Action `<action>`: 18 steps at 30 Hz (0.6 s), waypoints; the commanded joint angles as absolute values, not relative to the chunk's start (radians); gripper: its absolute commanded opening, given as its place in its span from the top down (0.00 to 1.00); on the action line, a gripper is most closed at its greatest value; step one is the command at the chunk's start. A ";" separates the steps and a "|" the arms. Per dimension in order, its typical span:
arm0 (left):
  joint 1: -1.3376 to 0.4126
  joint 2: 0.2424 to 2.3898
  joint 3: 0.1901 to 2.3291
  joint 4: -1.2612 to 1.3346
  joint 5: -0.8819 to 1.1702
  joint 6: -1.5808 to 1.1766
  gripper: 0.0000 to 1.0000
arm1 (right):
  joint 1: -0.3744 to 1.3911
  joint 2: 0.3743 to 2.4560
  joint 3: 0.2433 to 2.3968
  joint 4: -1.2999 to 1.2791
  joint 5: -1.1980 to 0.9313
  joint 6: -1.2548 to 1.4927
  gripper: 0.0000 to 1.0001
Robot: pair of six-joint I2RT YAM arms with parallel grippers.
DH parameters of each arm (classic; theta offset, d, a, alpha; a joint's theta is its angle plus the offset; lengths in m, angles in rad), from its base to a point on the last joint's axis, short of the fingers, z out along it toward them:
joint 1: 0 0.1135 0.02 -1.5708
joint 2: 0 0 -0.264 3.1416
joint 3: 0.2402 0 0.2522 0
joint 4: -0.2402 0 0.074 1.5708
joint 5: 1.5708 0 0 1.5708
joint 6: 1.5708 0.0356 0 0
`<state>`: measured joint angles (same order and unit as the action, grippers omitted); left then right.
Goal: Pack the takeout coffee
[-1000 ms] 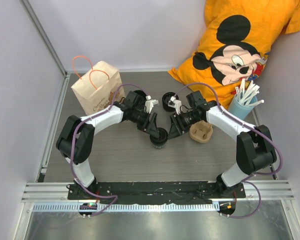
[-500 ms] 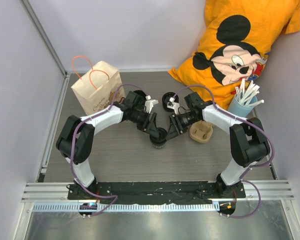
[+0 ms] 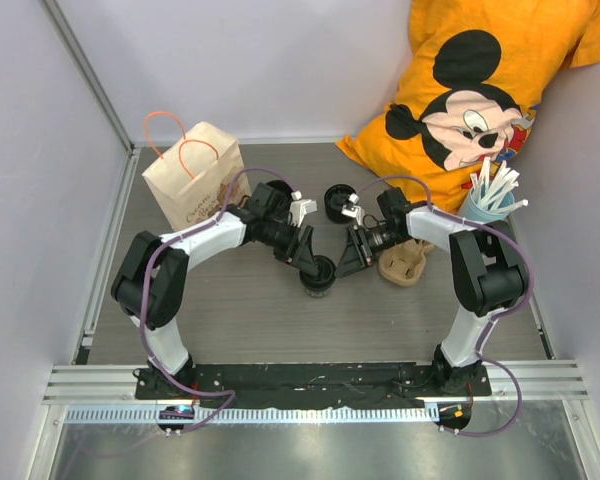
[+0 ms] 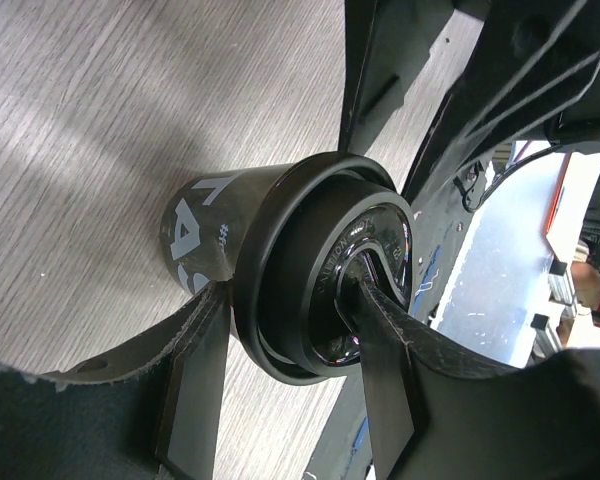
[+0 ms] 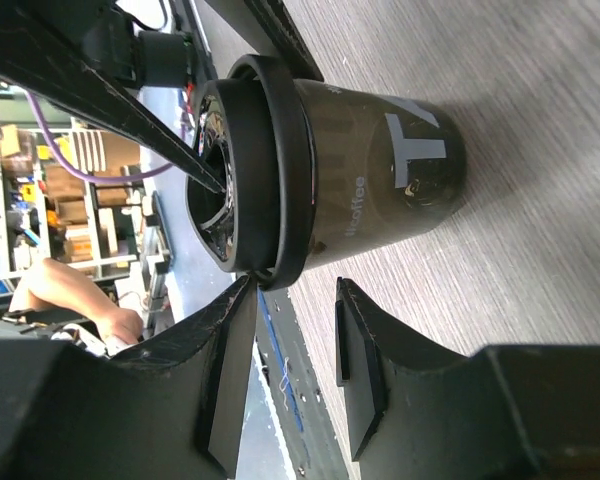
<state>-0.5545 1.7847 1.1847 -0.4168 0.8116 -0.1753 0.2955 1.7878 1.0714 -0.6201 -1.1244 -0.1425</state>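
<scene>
Right pincer [image 3: 348, 262] closing on the takeout coffee [image 3: 318, 277], fingers still parted, left pincer [image 3: 310, 259] gripping its lidded rim, coffee standing on the bench [image 3: 240, 312], blue cup [image 3: 482, 214] right of it holding white straws [image 3: 496, 184]

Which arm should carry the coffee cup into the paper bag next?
Left. The left tool is closed on the lidded coffee cup, and the paper bag stands on that side; the right tool is still closing on it.

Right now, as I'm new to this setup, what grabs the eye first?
The orange Mickey Mouse cushion in the far right corner. Then, mid-table, the lidded black cup, with the left pincer clamped on its rim and the right pincer closing on it.
</scene>
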 commanded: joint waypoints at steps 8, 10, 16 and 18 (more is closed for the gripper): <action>-0.578 1.816 1.147 -0.434 0.615 -0.084 0.68 | 0.272 1.796 1.112 -0.594 -1.226 -0.179 0.57; -0.584 1.818 1.150 -0.439 0.609 -0.081 0.70 | 0.271 1.802 1.112 -0.591 -1.224 -0.179 0.58; -0.597 1.822 1.155 -0.446 0.586 -0.071 0.74 | 0.272 1.819 1.095 -0.558 -1.195 -0.160 0.60; -0.598 1.824 1.155 -0.449 0.581 -0.064 0.75 | 0.273 1.827 1.089 -0.537 -1.196 -0.144 0.61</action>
<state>-0.5762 1.7786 1.1870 -0.4088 0.7845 -0.1562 0.2718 1.8133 1.0760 -0.6014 -1.1954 -0.1577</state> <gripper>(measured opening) 0.528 0.398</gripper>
